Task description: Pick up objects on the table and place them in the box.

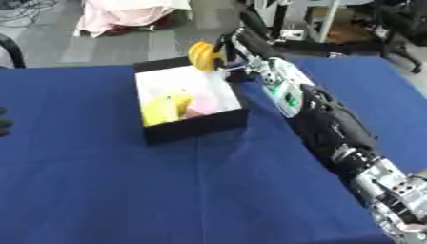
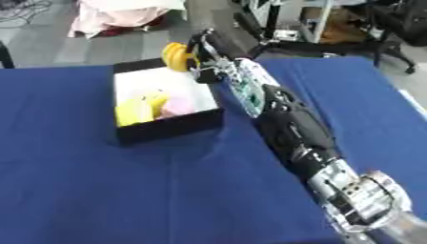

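Observation:
A black box [image 1: 193, 127] with a white inside stands on the blue table [image 1: 167, 190]. In it lie a yellow object [image 1: 164, 108] and a pink object [image 1: 204, 102]. My right arm reaches from the lower right across to the box's far right corner. My right hand [image 1: 231, 46] is shut on a yellow-orange ridged object [image 1: 201, 56], held above that far edge of the box. A dark bit of my left hand [image 1: 4, 121] shows at the left edge of the left eye view; its fingers cannot be made out.
Beyond the table's far edge is a grey floor with a pink and white cloth heap [image 1: 125, 14], metal frames [image 1: 309, 19] and a dark chair [image 2: 400, 28]. The blue cloth spreads wide in front of and left of the box.

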### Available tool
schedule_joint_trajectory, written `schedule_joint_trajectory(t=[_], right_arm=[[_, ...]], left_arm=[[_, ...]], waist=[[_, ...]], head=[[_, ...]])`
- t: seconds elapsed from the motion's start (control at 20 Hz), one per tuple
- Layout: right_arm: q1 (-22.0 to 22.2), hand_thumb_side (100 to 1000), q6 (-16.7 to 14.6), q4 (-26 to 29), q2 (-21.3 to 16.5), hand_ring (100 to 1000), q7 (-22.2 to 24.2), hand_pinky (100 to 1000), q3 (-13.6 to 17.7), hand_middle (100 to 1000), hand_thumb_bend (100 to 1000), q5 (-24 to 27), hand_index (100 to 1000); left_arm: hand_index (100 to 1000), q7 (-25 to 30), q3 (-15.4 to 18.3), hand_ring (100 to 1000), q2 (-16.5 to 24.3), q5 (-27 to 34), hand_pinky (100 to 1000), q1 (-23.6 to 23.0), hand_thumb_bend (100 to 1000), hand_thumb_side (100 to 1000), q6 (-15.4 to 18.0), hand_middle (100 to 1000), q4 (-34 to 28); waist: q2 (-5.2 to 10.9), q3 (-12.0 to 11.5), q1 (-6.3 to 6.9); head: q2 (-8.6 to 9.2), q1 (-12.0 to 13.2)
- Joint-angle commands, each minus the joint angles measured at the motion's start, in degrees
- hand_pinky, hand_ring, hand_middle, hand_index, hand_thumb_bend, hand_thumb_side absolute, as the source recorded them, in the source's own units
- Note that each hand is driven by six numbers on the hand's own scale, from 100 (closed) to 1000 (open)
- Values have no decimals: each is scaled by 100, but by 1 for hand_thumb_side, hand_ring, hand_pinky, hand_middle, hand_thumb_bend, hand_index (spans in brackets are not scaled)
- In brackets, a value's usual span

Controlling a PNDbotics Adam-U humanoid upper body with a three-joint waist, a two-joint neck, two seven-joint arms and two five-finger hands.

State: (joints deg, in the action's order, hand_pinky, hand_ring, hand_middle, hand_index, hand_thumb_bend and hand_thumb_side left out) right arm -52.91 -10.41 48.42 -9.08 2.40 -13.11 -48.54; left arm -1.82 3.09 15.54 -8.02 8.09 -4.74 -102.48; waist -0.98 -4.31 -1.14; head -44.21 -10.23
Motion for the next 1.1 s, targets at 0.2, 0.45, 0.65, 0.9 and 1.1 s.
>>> schedule_joint_trajectory(t=[0.2,0.45,0.65,0.9,1.1], right_arm=[[-54,441,-238,-125,137,731,516,799,-10,728,152,-379,824],[49,502,-128,186,-45,745,361,801,145,751,155,-351,845],[282,412,-34,777,-356,739,4,796,317,747,100,8,837],[953,380,55,1887,-842,725,-511,791,585,737,100,949,820],[2013,419,579,3600,-1281,722,-757,789,607,734,100,2762,815]], left_arm=[[814,21,5,642,46,12,682,75,476,830,13,663,-123],[814,7,21,642,35,10,682,57,476,830,12,663,-116],[814,1,25,642,31,11,681,32,475,832,12,663,-105],[812,-16,30,641,23,8,680,19,474,832,12,661,-88],[809,-50,16,637,-33,18,677,26,473,831,17,657,-60]], waist=[[71,0,88],[80,31,76],[86,93,45],[78,167,-27],[40,205,-81]], head=[[9,-23],[9,28],[9,104],[9,203],[9,299]])
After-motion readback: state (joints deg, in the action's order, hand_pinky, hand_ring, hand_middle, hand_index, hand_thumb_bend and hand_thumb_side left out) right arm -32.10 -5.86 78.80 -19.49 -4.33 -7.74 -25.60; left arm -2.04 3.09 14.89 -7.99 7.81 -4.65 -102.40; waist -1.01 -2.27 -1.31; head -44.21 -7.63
